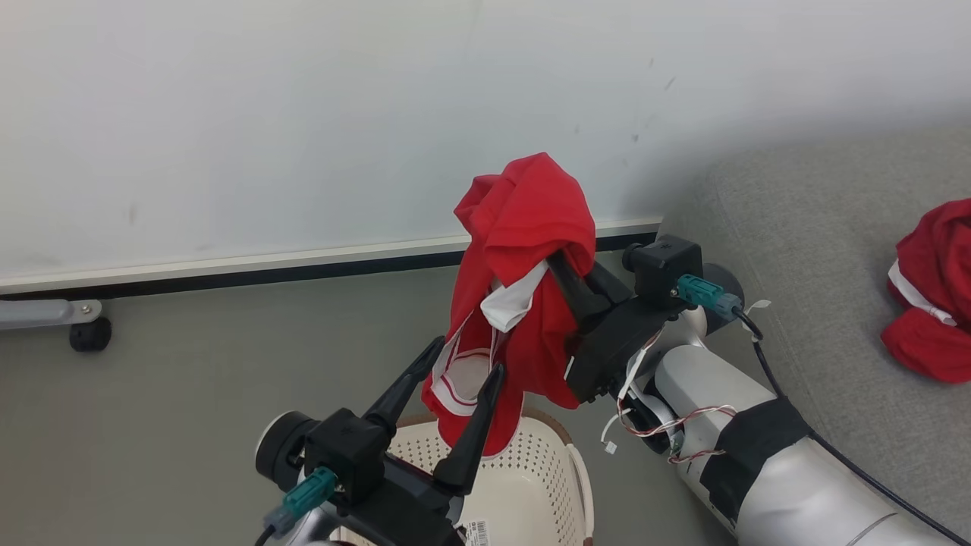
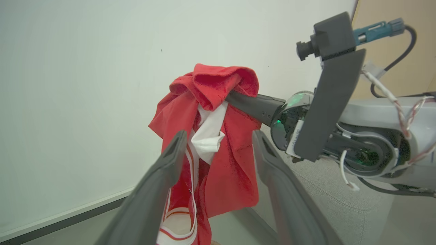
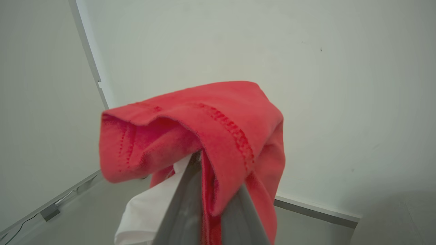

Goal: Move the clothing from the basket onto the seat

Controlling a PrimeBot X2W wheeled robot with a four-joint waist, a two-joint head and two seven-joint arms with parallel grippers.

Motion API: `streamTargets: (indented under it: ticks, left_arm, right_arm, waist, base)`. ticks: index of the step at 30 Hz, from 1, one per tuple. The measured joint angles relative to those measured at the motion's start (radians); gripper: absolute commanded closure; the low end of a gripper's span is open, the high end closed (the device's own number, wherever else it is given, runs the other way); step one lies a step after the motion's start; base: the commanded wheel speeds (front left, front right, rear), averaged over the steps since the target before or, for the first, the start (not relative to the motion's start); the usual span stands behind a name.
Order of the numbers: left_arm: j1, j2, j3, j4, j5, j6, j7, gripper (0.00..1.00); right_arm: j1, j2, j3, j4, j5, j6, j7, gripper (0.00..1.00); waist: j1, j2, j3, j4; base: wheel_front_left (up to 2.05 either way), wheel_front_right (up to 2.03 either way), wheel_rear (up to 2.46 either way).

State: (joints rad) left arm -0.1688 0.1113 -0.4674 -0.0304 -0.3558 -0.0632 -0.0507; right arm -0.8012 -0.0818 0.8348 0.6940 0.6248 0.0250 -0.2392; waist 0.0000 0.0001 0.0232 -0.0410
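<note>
Bright red white-trimmed fabric garment (image 1: 523, 303), hanging long-axis vertical, pinched at top by right gripper (image 1: 565, 265); grey upholstered sofa seat (image 1: 819, 250) at its three o'clock; left gripper (image 1: 469, 356) spread below.

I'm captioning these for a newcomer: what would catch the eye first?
A hanging red garment, pinched in the right claw, dangles over the cream basket. The left claw stands open close by it, and a second red garment lies on the grey sofa at the right.

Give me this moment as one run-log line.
right gripper: shut on red garment, held up over basket | left gripper: open beside the garment | seat: second red garment already there
</note>
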Motion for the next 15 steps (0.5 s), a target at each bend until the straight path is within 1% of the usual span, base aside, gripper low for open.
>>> streamTargets:
  ticks: [4,11,15]
  left_arm:
    - [0.015,0.009,-0.016,0.001,0.005,-0.007,0.015,0.00]
    - [0.030,0.016,-0.028,0.003,0.008,-0.008,0.029,0.00]
    - [0.036,0.031,-0.030,-0.004,0.014,-0.008,0.036,0.00]
  right_arm:
    - [-0.001,-0.009,-0.012,0.007,0.001,0.000,-0.001,1.00]
    - [0.000,-0.023,-0.029,0.015,0.001,-0.005,-0.008,1.00]
    - [0.005,-0.031,-0.041,0.013,0.001,-0.009,-0.009,1.00]
  waist:
    - [0.0000,0.0000,0.003,-0.019]
    - [0.0000,0.0000,0.011,-0.053]
    - [0.0000,0.0000,0.020,-0.086]
  base:
    - [0.00,0.00,0.00]
    - [0.00,0.00,0.00]
    - [0.00,0.00,0.00]
